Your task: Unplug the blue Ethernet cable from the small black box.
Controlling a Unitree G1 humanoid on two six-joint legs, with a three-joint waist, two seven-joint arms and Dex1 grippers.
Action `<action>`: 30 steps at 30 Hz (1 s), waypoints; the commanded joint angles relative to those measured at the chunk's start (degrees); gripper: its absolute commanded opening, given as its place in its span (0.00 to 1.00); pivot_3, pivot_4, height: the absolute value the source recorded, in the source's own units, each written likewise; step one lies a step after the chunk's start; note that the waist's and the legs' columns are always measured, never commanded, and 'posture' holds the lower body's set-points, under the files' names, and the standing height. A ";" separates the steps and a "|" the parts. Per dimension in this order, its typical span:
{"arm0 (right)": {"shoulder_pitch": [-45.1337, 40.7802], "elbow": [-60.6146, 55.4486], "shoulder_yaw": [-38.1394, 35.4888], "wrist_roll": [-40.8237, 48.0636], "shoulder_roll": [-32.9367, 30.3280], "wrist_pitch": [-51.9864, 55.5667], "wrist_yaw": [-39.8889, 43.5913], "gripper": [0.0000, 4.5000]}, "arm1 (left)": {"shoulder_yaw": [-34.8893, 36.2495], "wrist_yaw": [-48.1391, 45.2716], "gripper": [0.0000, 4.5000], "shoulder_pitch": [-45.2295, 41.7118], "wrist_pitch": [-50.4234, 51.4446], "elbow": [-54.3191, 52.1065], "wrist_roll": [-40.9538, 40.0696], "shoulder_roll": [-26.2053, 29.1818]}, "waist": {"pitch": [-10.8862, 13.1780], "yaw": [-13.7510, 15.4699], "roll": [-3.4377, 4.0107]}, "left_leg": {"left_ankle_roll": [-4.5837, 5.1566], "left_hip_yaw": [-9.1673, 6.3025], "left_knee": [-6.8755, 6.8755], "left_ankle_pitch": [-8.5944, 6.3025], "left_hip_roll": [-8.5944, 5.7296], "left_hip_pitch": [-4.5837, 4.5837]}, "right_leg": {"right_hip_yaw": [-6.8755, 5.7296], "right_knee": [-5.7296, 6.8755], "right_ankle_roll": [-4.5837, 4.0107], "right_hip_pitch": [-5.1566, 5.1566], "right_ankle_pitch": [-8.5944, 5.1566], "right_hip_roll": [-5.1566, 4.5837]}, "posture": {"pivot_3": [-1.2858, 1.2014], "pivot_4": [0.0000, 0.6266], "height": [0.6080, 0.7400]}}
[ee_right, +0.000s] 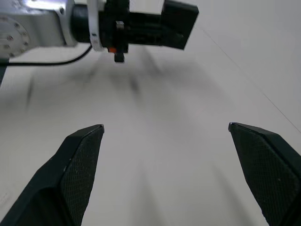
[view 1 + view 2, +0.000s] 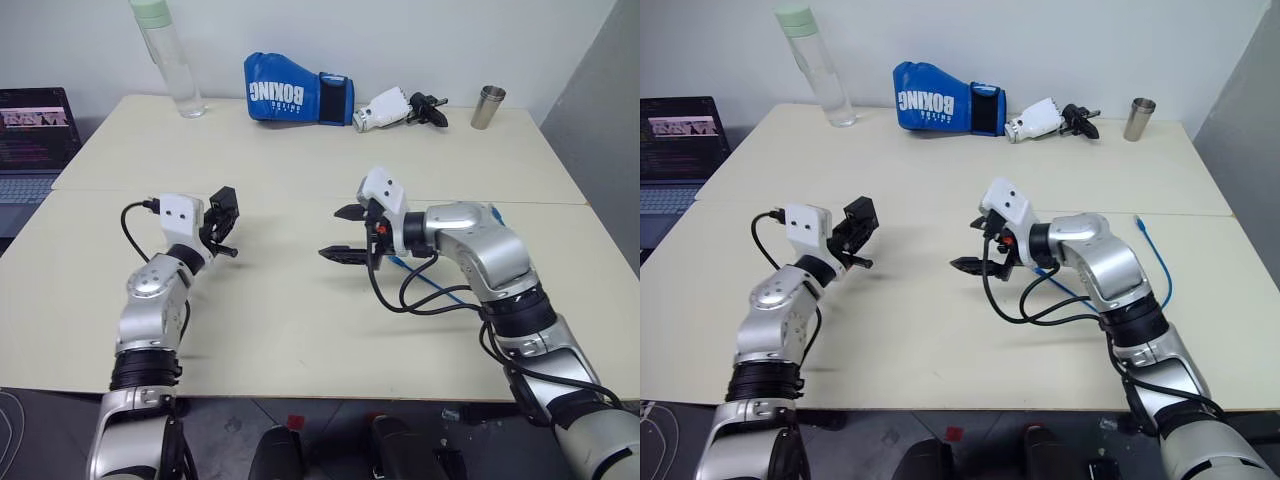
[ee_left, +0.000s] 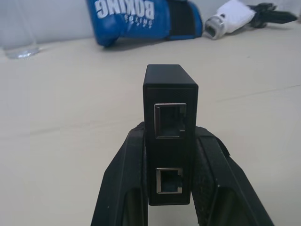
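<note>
I see left gripper [image 3: 171, 188] fingers clamped on small matte-black plastic box [image 3: 170, 132], held above cream bench [image 2: 300, 320], both ports empty. Right gripper [image 1: 164, 174] fingers spread wide, holding nothing. Thin bright-blue Ethernet cable [image 2: 1160, 262] lies on bench beside right arm.

Bottle [image 2: 168, 55] at table's [image 2: 300, 330] far left corner, boxing glove [image 2: 296, 90] mid far edge, cup [image 2: 488, 107] far right, laptop [image 2: 32, 140] beyond left edge
</note>
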 commanded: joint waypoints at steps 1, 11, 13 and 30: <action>-1.35 -0.89 0.21 -0.77 0.27 -1.98 -1.00 1.00 | 0.19 0.38 0.18 -0.40 -4.82 2.43 1.25 -0.69 | -0.01 -0.02 -0.01 | 0.00 0.00 0.00 0.00 0.00 0.00 | 0.00 0.00 0.00 0.00 0.00 0.00 | 0.52 0.24 1.00; -0.43 -1.61 0.55 -1.18 -0.34 -2.28 -1.50 1.00 | 2.27 0.69 0.25 -0.09 -6.82 9.73 -0.24 -2.02 | -0.01 -0.03 -0.02 | -0.01 -0.01 -0.02 0.00 0.01 0.02 | -0.01 0.00 0.00 0.02 0.00 0.02 | 0.52 0.24 1.00; -0.46 -1.57 0.55 -1.17 -0.35 -2.25 -1.59 1.00 | 2.34 -0.07 0.35 -0.14 -6.66 10.08 -0.59 -1.82 | -0.01 -0.05 -0.02 | -0.01 -0.01 -0.02 0.00 0.01 0.03 | -0.01 0.00 0.00 0.02 0.00 0.03 | 0.52 0.24 1.00; 0.01 -2.70 0.51 -0.54 -0.39 -0.71 -1.64 1.00 | 3.52 0.49 0.96 7.94 -2.18 -3.31 -0.93 -0.32 | -0.01 -0.18 -0.02 | -0.01 -0.01 -0.04 0.01 0.04 0.04 | 0.00 0.00 0.00 0.02 0.00 0.03 | 0.52 0.24 1.00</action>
